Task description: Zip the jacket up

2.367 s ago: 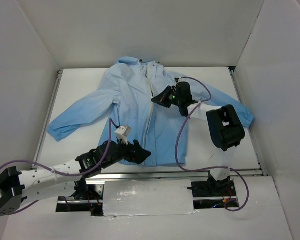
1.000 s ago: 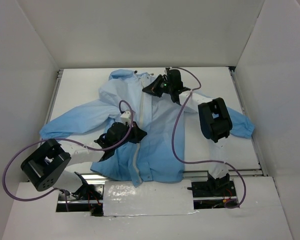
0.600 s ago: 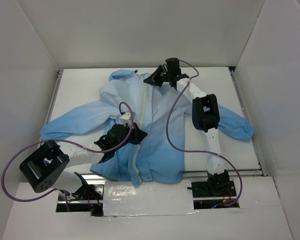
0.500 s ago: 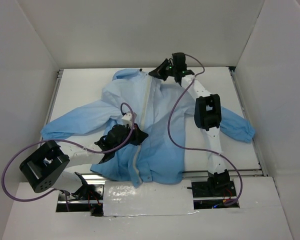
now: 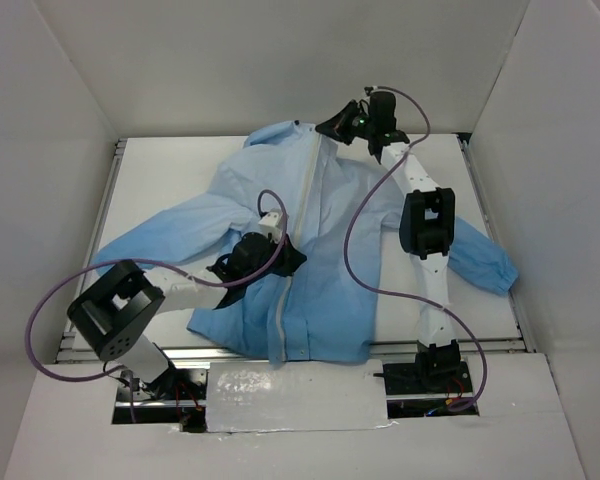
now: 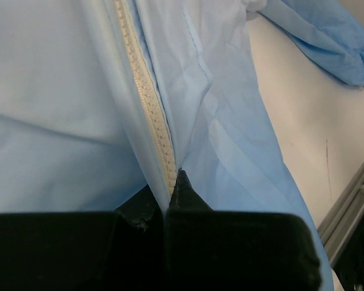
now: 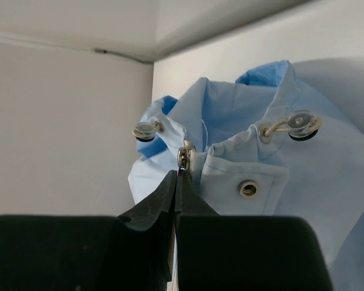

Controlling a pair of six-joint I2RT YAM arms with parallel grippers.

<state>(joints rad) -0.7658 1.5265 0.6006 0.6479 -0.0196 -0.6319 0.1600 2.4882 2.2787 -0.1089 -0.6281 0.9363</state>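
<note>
The light-blue jacket [image 5: 325, 290] lies spread on the white table, collar at the far side, its whitish zipper strip [image 5: 305, 190] running down the front. My left gripper [image 5: 288, 258] is shut on the zipper strip [image 6: 150, 115] at mid-front, fabric pinched between its black fingertips [image 6: 182, 188]. My right gripper [image 5: 327, 128] is at the top of the collar, shut on the metal zipper pull [image 7: 184, 155]. In the left wrist view the zipper teeth beyond the left gripper [image 6: 173, 177] look joined. In the right wrist view the right gripper [image 7: 179, 174] holds the pull beside metal eyelets [image 7: 249, 188].
White walls box in the table on three sides. The right sleeve's cuff [image 5: 498, 272] lies near the right rail, the left sleeve [image 5: 150, 240] stretches left. Purple cables [image 5: 352, 240] loop over the jacket. A metal rail [image 5: 460, 345] marks the near table edge. Cord stoppers [image 7: 300, 124] hang at the collar.
The right gripper has travelled farther away and to the right with the zipper pull, up to the collar top. The jacket has been dragged right and away. The left gripper has closed, shifting farther away and slightly right.
</note>
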